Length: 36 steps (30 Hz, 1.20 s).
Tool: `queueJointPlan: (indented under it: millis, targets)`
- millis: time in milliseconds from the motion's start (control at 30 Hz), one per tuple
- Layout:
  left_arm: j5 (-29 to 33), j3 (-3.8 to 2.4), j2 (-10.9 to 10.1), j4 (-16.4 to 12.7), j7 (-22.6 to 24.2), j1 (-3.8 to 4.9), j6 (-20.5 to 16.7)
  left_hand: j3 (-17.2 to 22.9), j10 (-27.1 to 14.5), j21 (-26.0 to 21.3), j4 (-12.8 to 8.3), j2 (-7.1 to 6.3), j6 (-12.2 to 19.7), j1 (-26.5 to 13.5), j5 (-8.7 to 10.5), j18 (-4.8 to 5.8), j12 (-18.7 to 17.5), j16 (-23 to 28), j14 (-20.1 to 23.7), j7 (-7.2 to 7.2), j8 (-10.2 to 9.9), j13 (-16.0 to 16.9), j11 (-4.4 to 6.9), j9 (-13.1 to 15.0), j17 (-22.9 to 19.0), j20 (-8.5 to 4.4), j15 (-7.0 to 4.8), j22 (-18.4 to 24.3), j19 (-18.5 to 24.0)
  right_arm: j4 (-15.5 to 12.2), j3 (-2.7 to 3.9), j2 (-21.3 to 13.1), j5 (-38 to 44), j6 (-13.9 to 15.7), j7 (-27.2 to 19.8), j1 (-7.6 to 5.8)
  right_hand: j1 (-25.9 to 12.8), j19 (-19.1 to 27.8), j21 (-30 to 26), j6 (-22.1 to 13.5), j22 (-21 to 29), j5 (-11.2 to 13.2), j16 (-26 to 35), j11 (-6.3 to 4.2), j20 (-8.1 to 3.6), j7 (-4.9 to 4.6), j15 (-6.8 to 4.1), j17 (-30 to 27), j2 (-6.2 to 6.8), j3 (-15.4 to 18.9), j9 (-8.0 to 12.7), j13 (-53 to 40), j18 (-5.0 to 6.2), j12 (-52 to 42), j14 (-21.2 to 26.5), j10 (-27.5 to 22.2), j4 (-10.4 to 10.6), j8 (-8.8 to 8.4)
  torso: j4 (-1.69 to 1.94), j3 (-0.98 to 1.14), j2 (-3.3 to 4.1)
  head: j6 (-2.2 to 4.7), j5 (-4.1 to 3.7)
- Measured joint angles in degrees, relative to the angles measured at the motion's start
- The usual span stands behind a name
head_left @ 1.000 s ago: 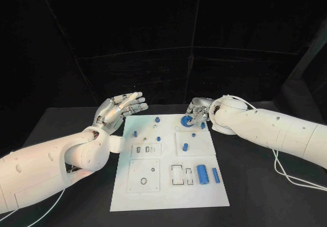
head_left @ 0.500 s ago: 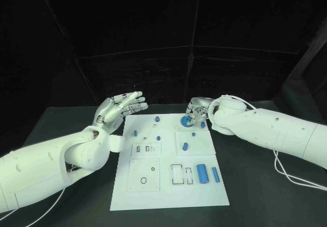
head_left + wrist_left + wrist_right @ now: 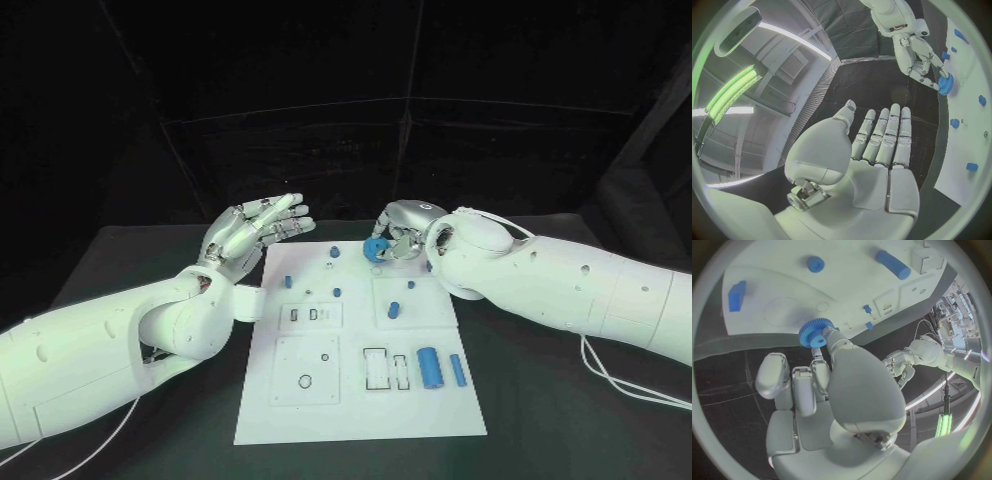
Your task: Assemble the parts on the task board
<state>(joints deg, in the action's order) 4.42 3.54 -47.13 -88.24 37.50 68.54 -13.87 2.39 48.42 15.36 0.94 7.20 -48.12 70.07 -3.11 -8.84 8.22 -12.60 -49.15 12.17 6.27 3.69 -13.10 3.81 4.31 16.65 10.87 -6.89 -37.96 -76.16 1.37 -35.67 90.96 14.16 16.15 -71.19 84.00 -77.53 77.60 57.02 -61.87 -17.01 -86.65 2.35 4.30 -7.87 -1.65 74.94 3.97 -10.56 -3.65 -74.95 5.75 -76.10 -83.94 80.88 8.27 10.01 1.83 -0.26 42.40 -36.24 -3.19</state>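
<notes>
Head view shows the white task board (image 3: 361, 350) lying lengthwise on the black table (image 3: 548, 400), with the right hand (image 3: 397, 232) at its far edge holding a blue gear (image 3: 376, 249), though from this angle the arm hides much of the grasp. The right wrist view makes the grip plainer: the gear (image 3: 815, 332), its toothed rim visible, is pinched at the fingertips (image 3: 831, 335) of the right hand (image 3: 826, 390) and sits just above the board's (image 3: 848, 295) far edge, not seated in any recess. That view also shows a blue block (image 3: 736, 295), a small round peg (image 3: 815, 263) and a blue cylinder (image 3: 893, 265) on the board. The left wrist view looks across at the same pinch from the side, the gear (image 3: 946, 84) held at the board's (image 3: 967, 120) edge. The left hand (image 3: 257, 228) is raised off the table beside the board's far left corner, palm turned sideways and holding nothing; in its own wrist view the fingers (image 3: 882, 135) lie straight and side by side, the thumb set apart.
</notes>
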Motion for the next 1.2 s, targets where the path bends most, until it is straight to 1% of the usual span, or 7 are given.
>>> queueJointPlan:
  millis: [200,467,567,700,867,1167,1200]
  targets:
    - [0.0,0.00,0.1,0.0,0.0,0.00,0.0,0.0,0.0,0.0,0.0,0.00,0.0,0.0,0.00,0.00,0.0,0.0,0.0,0.00,0.0,0.0,0.00,0.0,0.0,0.00,0.00,0.0,0.0,-0.9,-0.01,3.5,2.2,1.7,1.0,-0.01,-0.4,0.0,0.0,0.0,-0.2,0.0,0.0,0.00,0.00,0.00,0.00,0.0,0.32,-0.7,0.0,0.0,0.01,-0.2,0.0,0.0,0.7,-0.05,0.07,-0.01,0.00,-0.18,0.21]
    - [0.0,0.00,0.2,0.0,0.0,0.00,0.1,0.0,0.0,0.0,0.0,0.00,0.0,0.0,0.00,0.00,0.0,0.0,0.0,0.00,0.0,0.0,0.00,0.0,0.0,0.00,0.00,0.0,0.0,1.5,-0.57,7.2,4.0,2.2,1.8,0.85,-0.5,-0.2,0.2,0.0,-0.4,0.0,0.0,0.00,-0.20,0.00,0.00,0.0,0.42,-1.1,0.0,0.0,0.01,-0.2,0.0,0.0,0.7,-0.28,0.14,-0.05,0.01,-0.48,0.81]
    - [0.0,0.00,0.2,0.1,0.0,0.00,0.1,0.0,0.0,0.0,0.0,0.00,0.0,0.0,0.00,0.00,0.0,0.0,0.0,0.00,0.0,0.0,0.00,0.0,0.0,0.00,0.00,0.0,0.0,2.4,-0.66,8.4,4.3,2.1,2.0,1.23,-0.9,-0.2,0.2,0.0,-0.4,0.0,0.0,0.00,-0.20,0.00,0.00,0.0,0.77,-1.4,0.0,0.0,0.01,-0.2,0.0,0.0,0.8,-0.38,0.13,-0.05,0.03,-0.49,1.04]
    - [0.0,0.00,0.3,0.1,0.0,0.00,0.1,0.0,0.0,0.0,0.0,0.00,0.0,0.0,0.00,0.00,0.0,0.0,0.0,0.00,0.0,0.0,0.00,0.0,0.0,0.00,0.00,0.0,0.0,3.7,-0.70,9.7,4.6,1.8,2.1,1.51,-0.9,-0.2,0.2,0.0,-0.4,0.0,0.0,0.01,-0.20,0.00,0.00,0.0,0.78,-1.8,0.0,0.0,0.02,-0.2,0.0,0.0,0.8,-0.59,0.12,-0.02,0.07,-0.41,1.29]
    - [0.0,0.00,0.4,0.2,0.0,0.00,0.1,0.0,0.0,0.0,0.0,0.00,0.0,0.0,0.00,0.00,-0.2,0.0,0.0,0.00,0.0,0.0,0.00,0.0,0.0,0.00,0.00,0.0,0.0,4.6,-0.72,10.7,4.8,1.2,2.1,1.61,-1.0,-0.2,0.2,0.0,-0.4,0.0,0.0,0.01,-0.20,0.00,0.00,0.0,0.69,-1.8,0.0,0.0,0.02,-0.2,0.0,0.0,0.8,-0.72,0.05,-0.02,0.07,-0.61,1.52]
    - [0.0,0.00,0.4,0.2,0.1,0.02,0.1,0.0,0.0,0.0,0.0,0.00,0.0,0.0,0.00,0.00,-0.2,0.0,0.0,0.00,0.0,0.0,0.00,0.0,0.0,0.00,0.00,0.0,0.0,6.3,-0.74,12.3,5.0,0.1,2.4,1.66,-1.9,-0.2,0.2,0.0,-0.5,1.2,0.0,0.01,-0.20,-0.01,0.00,0.0,0.83,-2.4,0.0,0.0,0.02,-0.1,0.0,0.0,0.6,-1.06,0.03,0.01,0.05,-0.62,1.73]
    - [0.0,0.00,0.4,0.2,0.1,0.02,0.1,0.0,0.0,0.0,0.0,0.00,0.0,0.0,0.00,0.00,-0.2,0.0,0.0,0.00,0.0,0.0,0.00,0.0,0.0,0.00,0.00,0.0,0.0,6.6,-0.75,12.5,5.0,-0.1,2.4,1.66,-2.2,-0.2,0.2,0.0,-0.5,1.5,0.0,0.01,-0.20,-0.02,0.00,0.0,1.14,-2.7,0.0,0.1,0.02,0.2,0.0,0.0,0.6,-1.17,0.03,0.01,0.05,-0.64,1.74]
